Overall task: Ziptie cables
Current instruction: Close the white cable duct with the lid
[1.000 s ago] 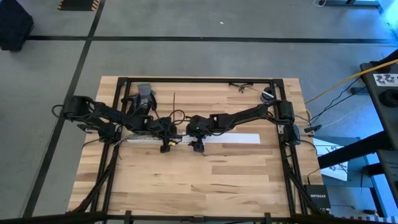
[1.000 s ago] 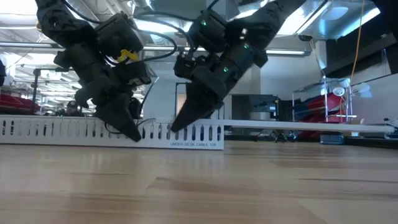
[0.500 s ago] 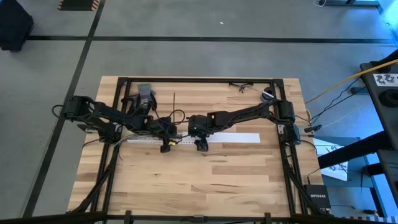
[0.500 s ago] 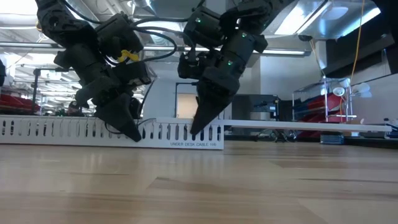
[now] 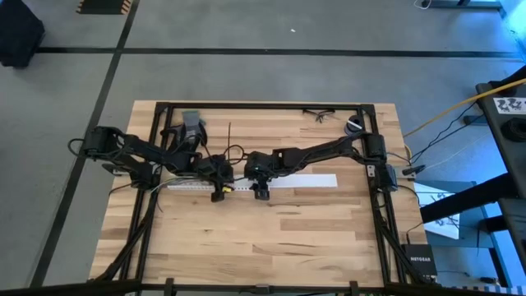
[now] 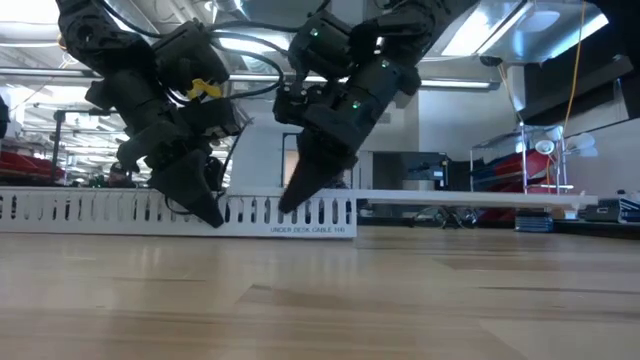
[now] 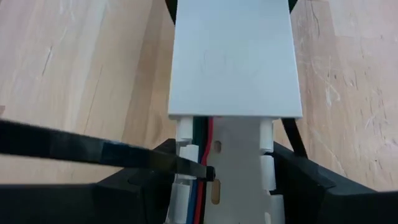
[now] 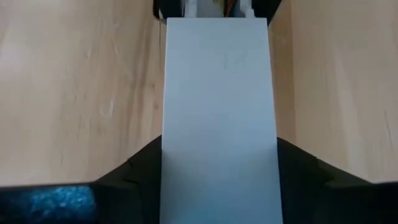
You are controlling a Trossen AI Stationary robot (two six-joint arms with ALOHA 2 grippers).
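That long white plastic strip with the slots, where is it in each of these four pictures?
High view: the white slotted channel lies across the table's middle, under both grippers.
Low view: it runs along the tabletop behind the two grippers' fingertips.
Left wrist view: its cover fills the centre, slotted walls below.
Right wrist view: its cover fills the centre.
Shared landmark: the light wooden table.

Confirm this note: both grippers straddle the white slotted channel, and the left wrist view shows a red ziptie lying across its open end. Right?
Not quite. The left wrist view shows the ziptie is black, not red; red shows only among the cables inside the white slotted channel. The left gripper and right gripper do straddle it.
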